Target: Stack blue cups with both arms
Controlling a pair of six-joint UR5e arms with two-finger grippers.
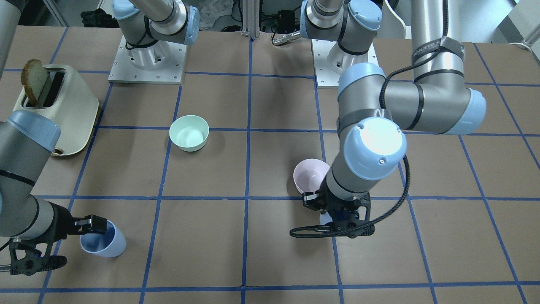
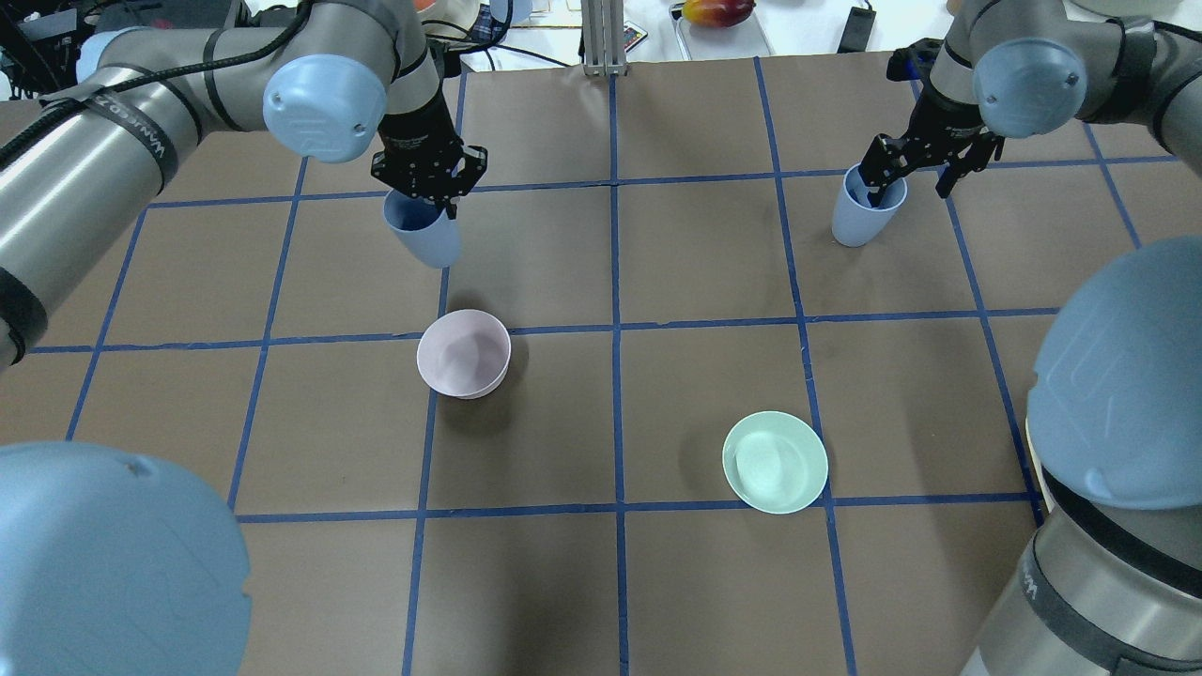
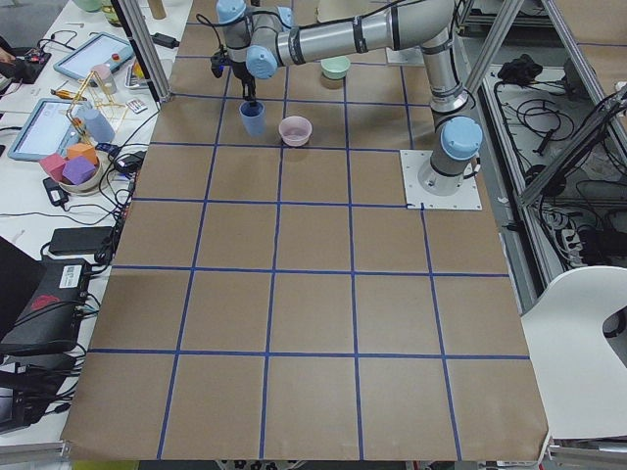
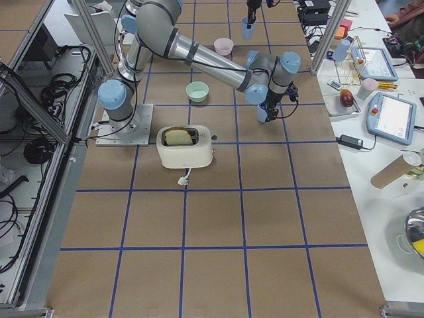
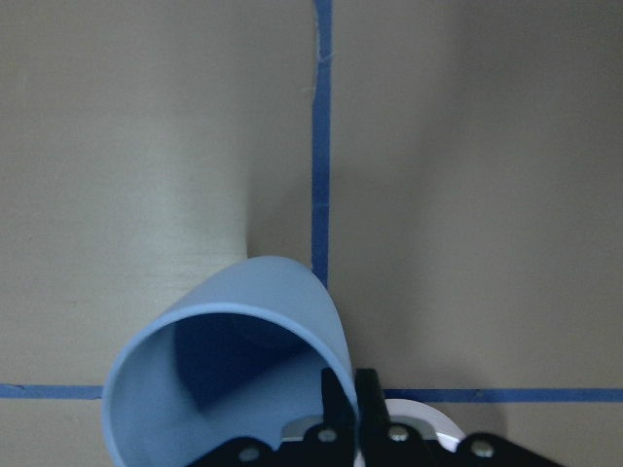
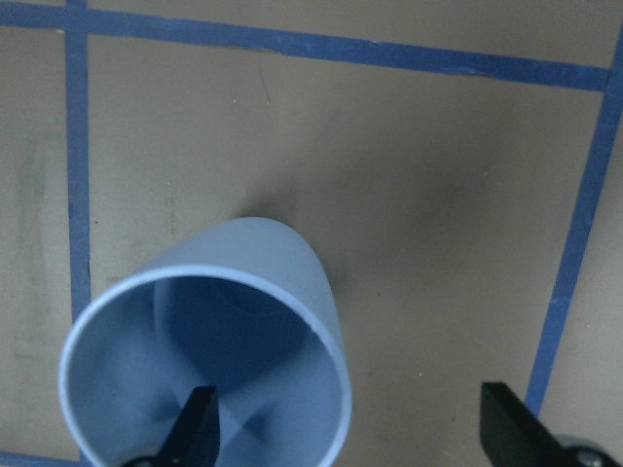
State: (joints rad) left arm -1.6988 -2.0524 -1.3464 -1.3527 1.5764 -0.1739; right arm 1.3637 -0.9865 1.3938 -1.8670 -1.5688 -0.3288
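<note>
My left gripper [image 2: 427,183] is shut on the rim of one blue cup [image 2: 424,237]. The left wrist view shows its fingers [image 5: 341,413] pinched on the cup's wall [image 5: 229,379]. The cup's base is clear of the table. In the front view this cup [image 1: 325,218] is mostly hidden under the left gripper [image 1: 322,207]. My right gripper [image 2: 911,176] is open over the second blue cup [image 2: 864,218], which stands on the table. In the right wrist view one finger [image 6: 195,428] is inside that cup [image 6: 204,341] and the other is well outside it.
A pale pink bowl [image 2: 464,354] sits just on the robot's side of the left cup. A mint-green bowl [image 2: 775,461] sits right of centre. A cream toaster [image 1: 69,107] with a slice of bread stands near the right arm. Blue tape lines grid the brown table [image 2: 620,272].
</note>
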